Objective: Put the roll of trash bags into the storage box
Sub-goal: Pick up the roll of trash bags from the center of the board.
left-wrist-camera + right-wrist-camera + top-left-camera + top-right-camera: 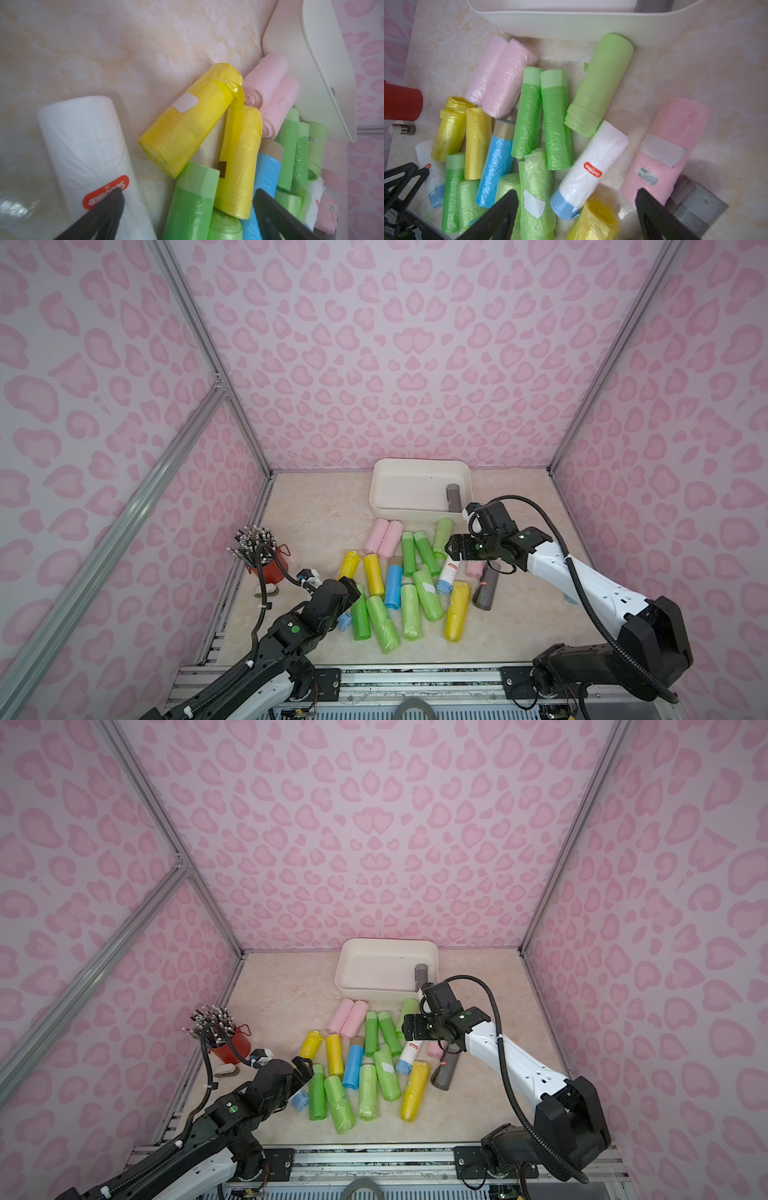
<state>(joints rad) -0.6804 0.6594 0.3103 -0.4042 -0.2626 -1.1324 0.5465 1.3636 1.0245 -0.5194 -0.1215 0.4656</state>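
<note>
Right gripper (pixel 576 194) & left gripper (pixel 188 195) were seen wide, empty. White roll (pixel 593 158) was judged light, soft, slippery; grip advised mid-length.

Soft, even, bright light fills both top views. Shadows are faint, the clearest a pale one on the desk (pixel 540 614) under the right arm (pixel 582 585), toward 3 o'clock. Wide-angle bending bows the wall rails (pixel 124 522) near the edges. The wrist views look hazy: the fingers (pixel 99 216) of the left pincer (pixel 189 192) and the fingers (pixel 496 214) of the right pincer (pixel 577 190) are blurred, and glare whitens the desk beside the white roll (pixel 87 141).
</note>
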